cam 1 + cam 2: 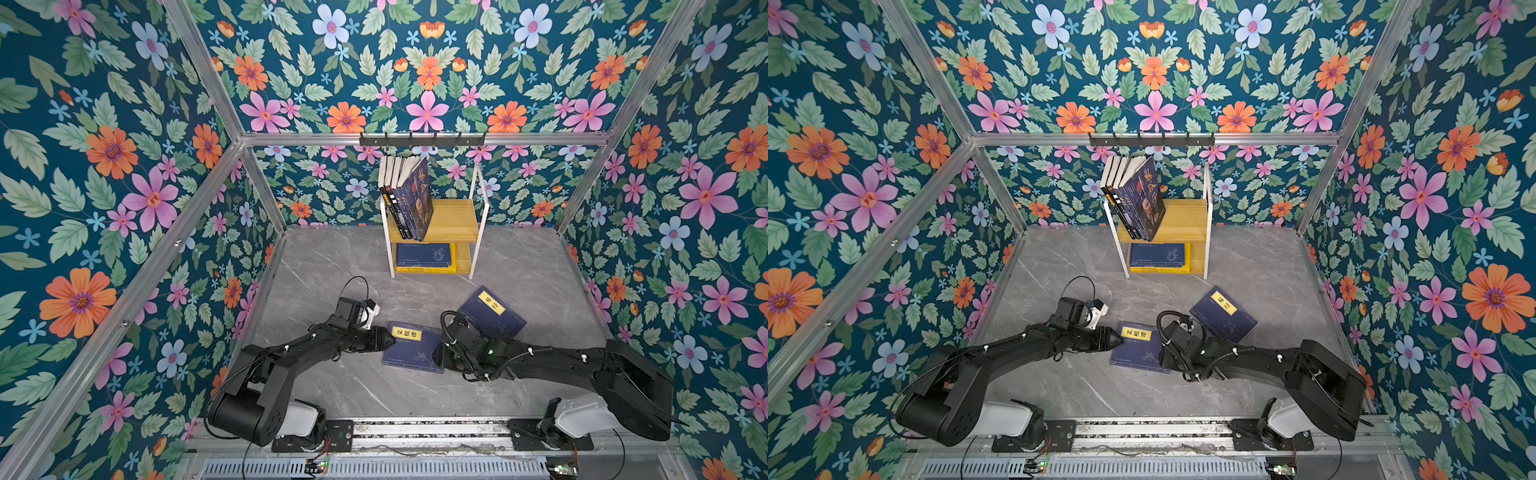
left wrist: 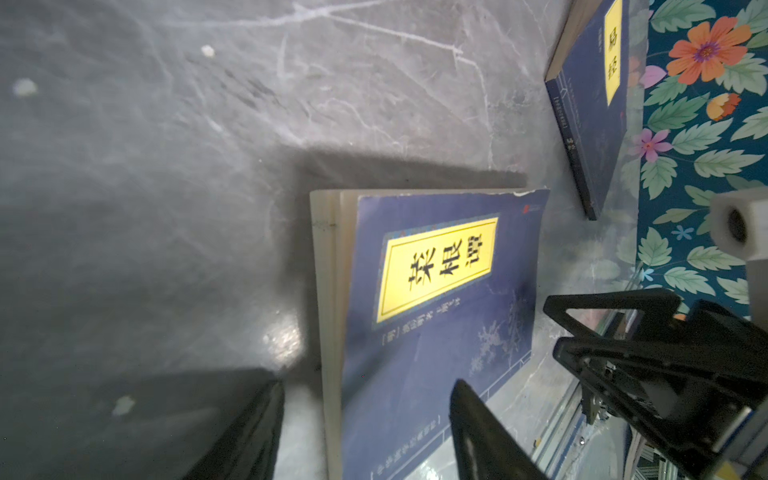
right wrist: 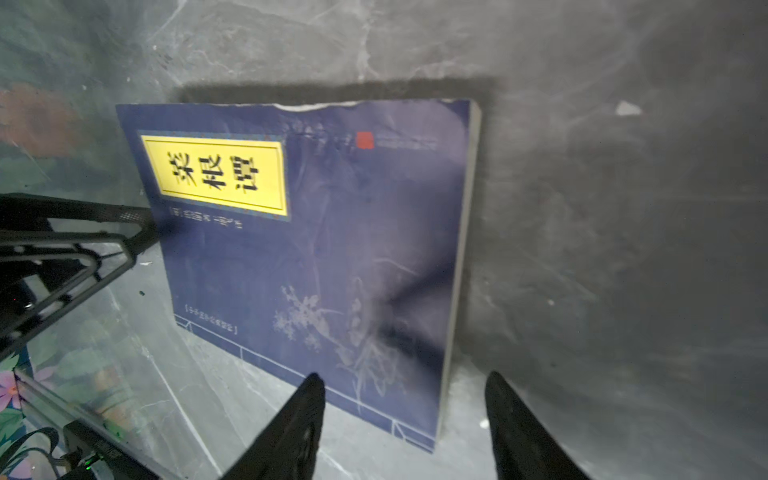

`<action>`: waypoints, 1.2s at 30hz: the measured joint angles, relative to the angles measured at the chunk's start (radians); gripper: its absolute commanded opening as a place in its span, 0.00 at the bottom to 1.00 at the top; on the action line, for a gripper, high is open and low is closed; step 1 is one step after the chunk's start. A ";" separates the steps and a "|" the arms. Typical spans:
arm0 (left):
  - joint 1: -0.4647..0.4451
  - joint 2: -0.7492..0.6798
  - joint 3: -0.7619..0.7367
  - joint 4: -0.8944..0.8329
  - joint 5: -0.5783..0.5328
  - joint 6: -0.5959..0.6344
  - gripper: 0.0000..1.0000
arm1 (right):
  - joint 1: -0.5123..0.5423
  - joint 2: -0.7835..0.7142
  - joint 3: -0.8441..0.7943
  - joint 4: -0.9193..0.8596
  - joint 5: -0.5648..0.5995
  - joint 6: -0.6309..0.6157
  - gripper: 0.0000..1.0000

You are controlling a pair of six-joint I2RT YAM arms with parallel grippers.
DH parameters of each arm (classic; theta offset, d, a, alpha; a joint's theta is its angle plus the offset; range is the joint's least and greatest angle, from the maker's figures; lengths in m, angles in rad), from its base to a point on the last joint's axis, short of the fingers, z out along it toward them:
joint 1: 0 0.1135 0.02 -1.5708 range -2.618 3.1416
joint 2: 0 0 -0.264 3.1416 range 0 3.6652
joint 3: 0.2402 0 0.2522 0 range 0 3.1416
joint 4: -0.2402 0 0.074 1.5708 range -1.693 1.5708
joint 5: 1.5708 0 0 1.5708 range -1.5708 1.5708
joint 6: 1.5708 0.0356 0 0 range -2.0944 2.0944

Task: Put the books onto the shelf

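Observation:
A navy book with a yellow label (image 1: pixel 411 347) (image 2: pixel 436 291) (image 3: pixel 311 249) lies on the grey table between my two grippers. My left gripper (image 1: pixel 390 338) (image 2: pixel 368 383) is open, one finger over the cover and one beyond the page edge. My right gripper (image 3: pixel 404 377) is open and straddles the book's opposite edge near a corner; in both top views its wrist hides it. A second navy book (image 1: pixel 492 313) (image 2: pixel 590 104) lies further right. The shelf (image 1: pixel 455 220) at the back wall holds leaning books (image 1: pixel 405 199) above and flat books (image 1: pixel 424 257) below.
A black hook rail (image 1: pixel 422 140) runs along the back frame above the shelf. Floral walls and aluminium posts (image 1: pixel 257 183) close in the grey marble table (image 1: pixel 332 270). The arm bases sit on a rail (image 1: pixel 415 428) at the front edge.

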 measured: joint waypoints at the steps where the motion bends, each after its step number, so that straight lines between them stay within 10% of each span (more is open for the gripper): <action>1: -0.001 0.003 0.003 0.000 -0.002 -0.008 0.61 | 0.000 -0.003 -0.004 -0.004 0.005 0.003 0.61; 11: -0.018 0.024 0.006 0.027 -0.005 -0.021 0.54 | 0.006 0.083 0.018 0.077 0.002 0.003 0.59; 36: -0.016 -0.063 0.020 -0.048 -0.066 -0.024 0.00 | 0.009 0.177 0.077 0.169 0.008 -0.023 0.65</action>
